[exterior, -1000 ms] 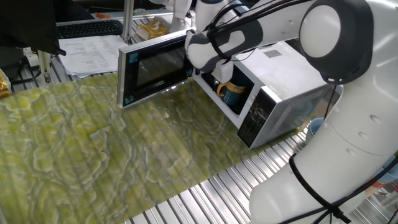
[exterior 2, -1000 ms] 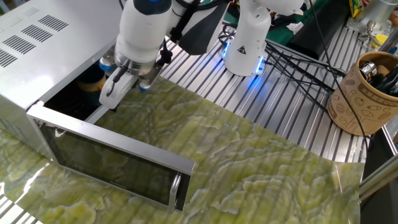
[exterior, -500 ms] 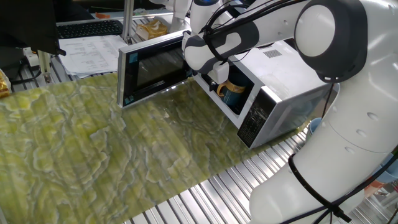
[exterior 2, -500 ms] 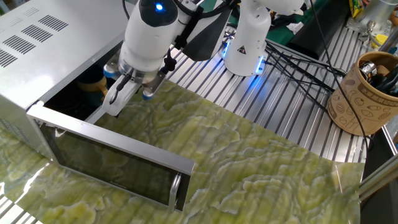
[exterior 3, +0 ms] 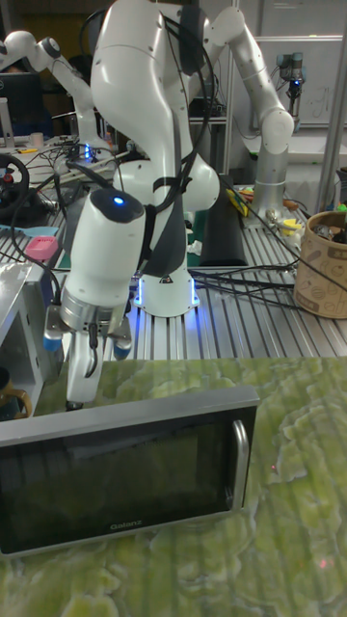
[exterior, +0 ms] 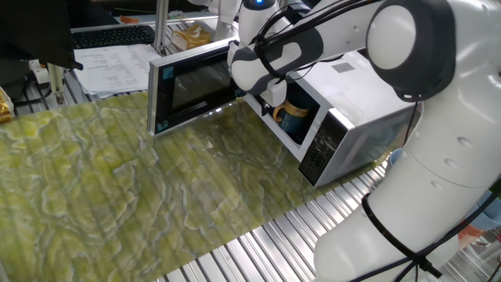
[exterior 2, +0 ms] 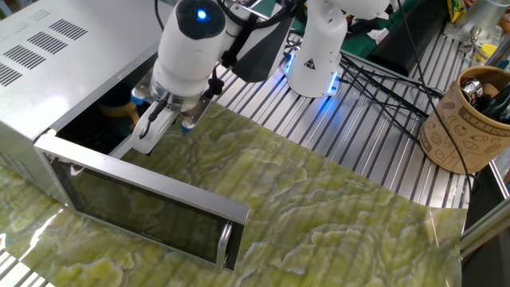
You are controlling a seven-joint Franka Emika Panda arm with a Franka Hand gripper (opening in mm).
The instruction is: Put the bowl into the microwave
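**Bowl sits inside open Galanz microwave**

The bowl [exterior: 293, 116] rests inside the white microwave [exterior: 356, 98], whose door [exterior 3: 125, 482], lettered "Galanz", stands open. The gripper [exterior 2: 163, 126] hovers empty at the opening, fingers fully spread, above the green-patterned table [exterior 2: 343, 215].
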